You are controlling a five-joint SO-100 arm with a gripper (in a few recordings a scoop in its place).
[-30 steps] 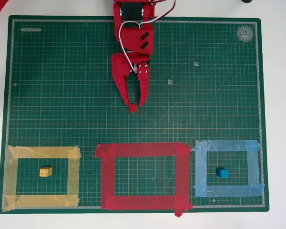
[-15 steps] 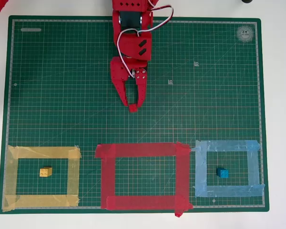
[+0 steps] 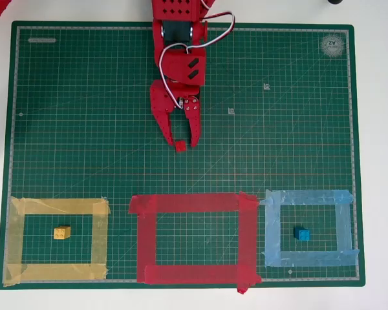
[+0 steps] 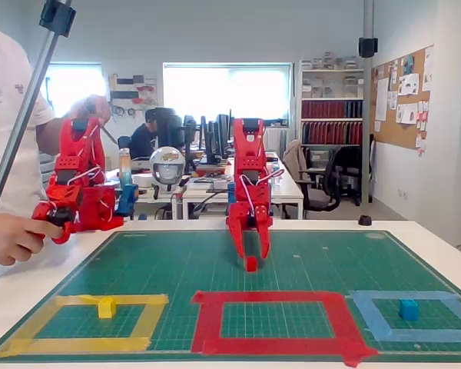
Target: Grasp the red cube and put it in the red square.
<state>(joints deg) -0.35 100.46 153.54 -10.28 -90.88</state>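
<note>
The red cube (image 3: 180,146) lies on the green mat, above the red square (image 3: 194,203), a large red tape frame at the lower centre. My red gripper (image 3: 183,144) points down at the cube and is open, one finger on each side of it; the cube is close to the left fingertip. In the fixed view the cube (image 4: 250,264) sits on the mat between the tips of the gripper (image 4: 251,257), behind the red square (image 4: 273,298). Whether the fingers touch the cube cannot be told.
A yellow cube (image 3: 62,232) lies inside a yellow tape frame (image 3: 58,206) at the lower left. A blue cube (image 3: 302,234) lies inside a light blue tape frame (image 3: 307,197) at the lower right. The mat (image 3: 84,129) ends in a white table border.
The arm has lowered slightly. The fingers have spread a little. The red cube has stayed in place.
</note>
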